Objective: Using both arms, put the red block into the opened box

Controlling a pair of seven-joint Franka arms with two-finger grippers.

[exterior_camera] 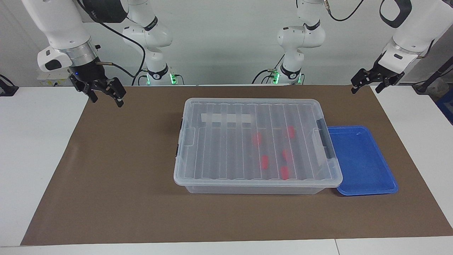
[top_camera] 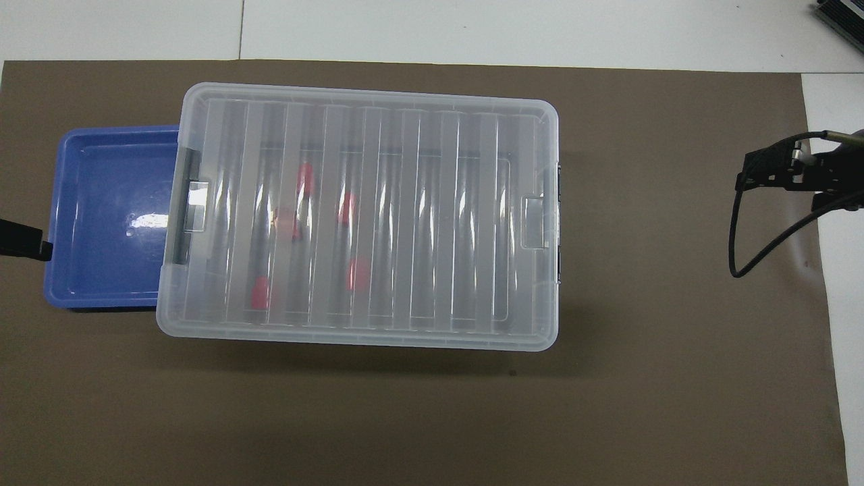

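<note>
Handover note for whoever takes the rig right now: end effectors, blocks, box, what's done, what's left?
Left end effector: open, empty, up over the mat corner at the left arm's end; arm waits.
Right end effector: open, empty, up over the mat edge at the right arm's end.
Box: mid-mat, lid on.
Five red blocks show inside, under the lid.
Blue tray: beside the box, nothing in it.
Done: blocks boxed, lid closed.
Left: seemingly nothing; check the latches.

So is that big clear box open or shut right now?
Shut. The ribbed lid lies flat on the box, covering its whole top, and five red blocks show through it, inside.
</note>
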